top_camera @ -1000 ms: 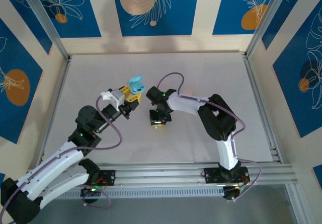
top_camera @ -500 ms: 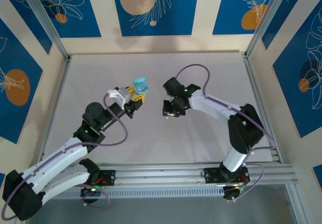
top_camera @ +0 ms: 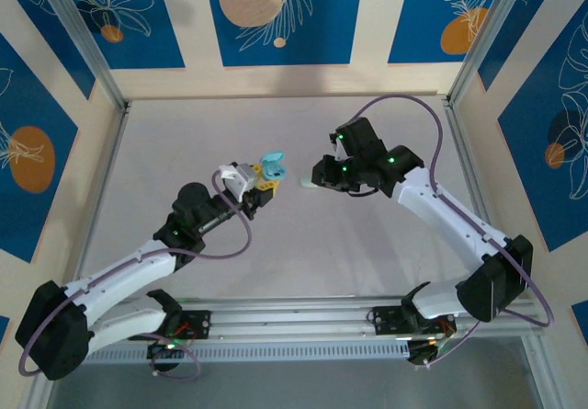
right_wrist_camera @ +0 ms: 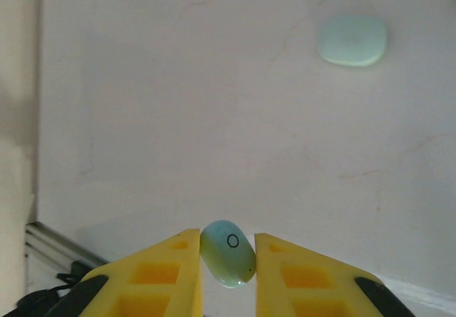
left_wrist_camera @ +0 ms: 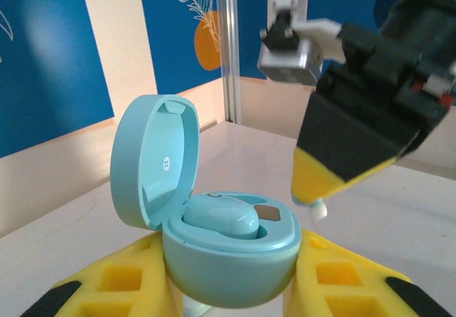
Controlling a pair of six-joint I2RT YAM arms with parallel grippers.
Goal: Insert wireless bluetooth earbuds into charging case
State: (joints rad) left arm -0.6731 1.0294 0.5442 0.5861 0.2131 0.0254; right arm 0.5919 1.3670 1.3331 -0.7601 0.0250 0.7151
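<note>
Now | right gripper [right_wrist_camera: 226, 238]: yellow fingers [right_wrist_camera: 171, 268] nearly closed, pinching a pale blue earbud [right_wrist_camera: 229, 256], which looks glossy, egg-shaped and likely slippery | left gripper [left_wrist_camera: 231, 278]: clamped on the open pale blue case [left_wrist_camera: 214, 253], smooth plastic, lid [left_wrist_camera: 153, 160] hinged up, one bud [left_wrist_camera: 221, 221] seated | advice: line the earbud over the empty socket [left_wrist_camera: 268, 211], lower slowly, release only once it is seated | table [right_wrist_camera: 178, 117]: matte, with a closed mint case [right_wrist_camera: 352, 40] lying well apart

Your two arms reach inward, claws facing each other, near but apart.
Your left arm stretches diagonally forward and rightward; the left claw [top_camera: 266, 181] is clamped on the charging case [left_wrist_camera: 228, 260]. Your right arm bows outward at the elbow, forearm angling back leftward; the right claw [top_camera: 315, 179] is pinched shut on one earbud [right_wrist_camera: 229, 254].
</note>
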